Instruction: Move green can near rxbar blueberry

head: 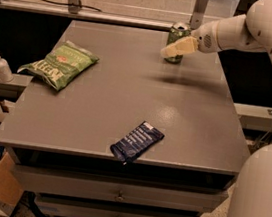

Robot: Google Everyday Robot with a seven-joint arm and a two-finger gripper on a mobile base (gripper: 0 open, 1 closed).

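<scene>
Judging from where things lie, I put the task at its very start: nothing has been carried over yet. The green can [179,30] stands upright at the far edge of the bench [128,92], towards the far right corner. The rxbar blueberry [137,141] lies flat at the near edge, slightly right of the middle, with one end just over the lip. The two are well apart, with almost the whole depth of the bench between them.

The gripper [170,50] reaches in from the right side at can height. Its pale tip crosses in front of the can's body, so only the silver top, the green upper body and the foot of the can show. Whether the gripper is spread around the can, closed on it, or merely hanging in front of it, I cannot tell from this view, nor can I say whether it touches the can. The can sits on the bench and shows no tilt.

What I reckon is left is a firm hold on the can, a lift, a carry towards the near edge, and a set-down beside the bar.

A green chip bag [61,63] lies near the left edge, out of the way.
</scene>
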